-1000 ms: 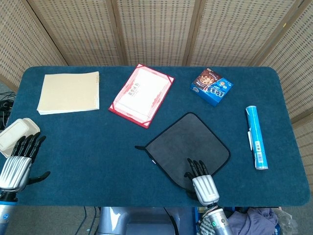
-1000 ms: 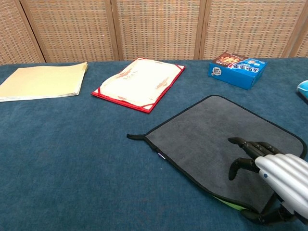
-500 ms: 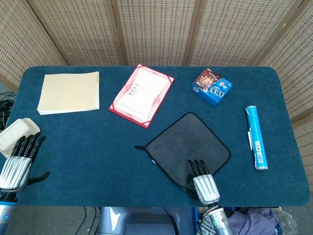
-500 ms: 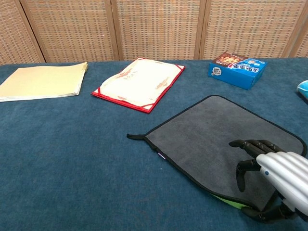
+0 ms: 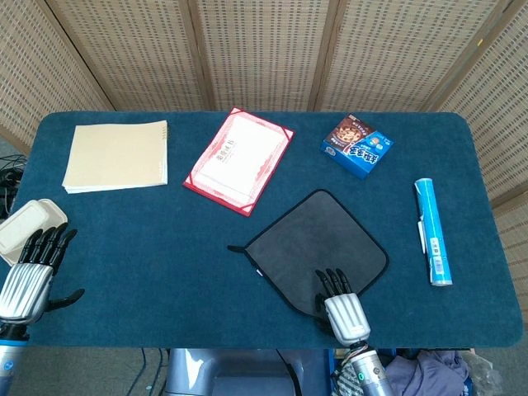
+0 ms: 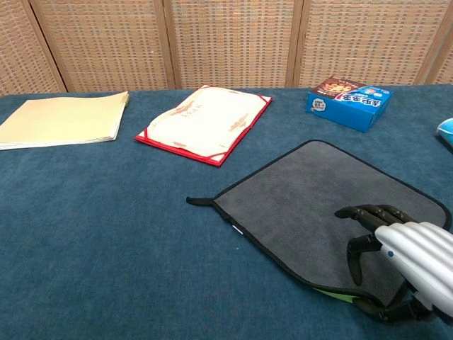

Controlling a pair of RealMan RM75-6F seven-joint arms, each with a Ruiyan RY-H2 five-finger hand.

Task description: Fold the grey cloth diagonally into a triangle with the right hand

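The grey cloth [image 5: 318,243] [image 6: 325,205] lies flat as a diamond right of the table's middle, with a black hem and a small loop at its left corner. My right hand [image 5: 342,305] [image 6: 407,265] is over the cloth's near corner. Its fingers [image 6: 368,212] curl down above the fabric and the thumb [image 6: 379,312] sits just under the hem, where a strip of green underside shows. A gap remains between thumb and fingers. My left hand [image 5: 31,268] hovers over the table's left edge with its fingers spread, holding nothing.
A red-bordered certificate [image 5: 239,159] and a blue snack box [image 5: 356,147] lie beyond the cloth. A cream pad [image 5: 117,155] sits at the far left, a white lidded box [image 5: 23,224] by my left hand, and a blue tube [image 5: 433,231] at the right.
The right hand stayed in place and its fingers curled further down over the cloth. Neither the cloth nor the left hand has moved.
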